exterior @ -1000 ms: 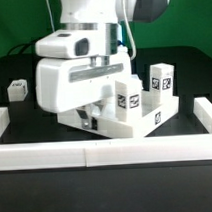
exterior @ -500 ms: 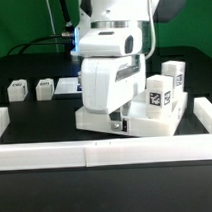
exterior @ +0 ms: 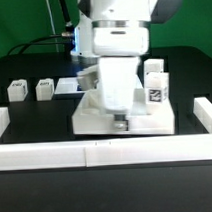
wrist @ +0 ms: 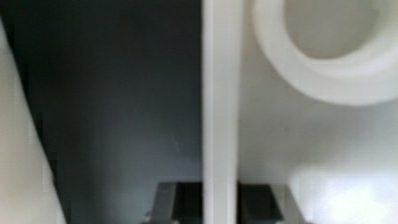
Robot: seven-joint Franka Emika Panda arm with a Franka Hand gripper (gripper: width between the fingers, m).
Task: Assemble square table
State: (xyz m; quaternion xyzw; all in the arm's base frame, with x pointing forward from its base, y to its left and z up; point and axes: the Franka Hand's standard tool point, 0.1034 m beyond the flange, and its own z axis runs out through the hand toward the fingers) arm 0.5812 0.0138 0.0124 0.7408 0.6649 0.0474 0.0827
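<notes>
The white square tabletop [exterior: 150,116] lies flat just behind the front border wall. Two white tagged legs [exterior: 156,87] stand upright on its side toward the exterior view's right. My gripper [exterior: 119,118] comes down on the tabletop's front part and is shut on its thin upright rim. In the wrist view the rim [wrist: 219,100] runs between my two dark fingers [wrist: 183,203], with a round hole [wrist: 338,50] of the top beside it. Two loose tagged legs [exterior: 17,91] [exterior: 44,90] lie at the exterior view's left.
The low white border wall [exterior: 106,152] runs along the front, with raised ends at both sides [exterior: 205,112]. The marker board [exterior: 68,86] lies flat to the right of the loose legs. Cables hang at the back left.
The arm has swung toward the exterior view's right and turned, rotating the tabletop with it. The top now sits square to the front wall, with the standing legs at its right edge.
</notes>
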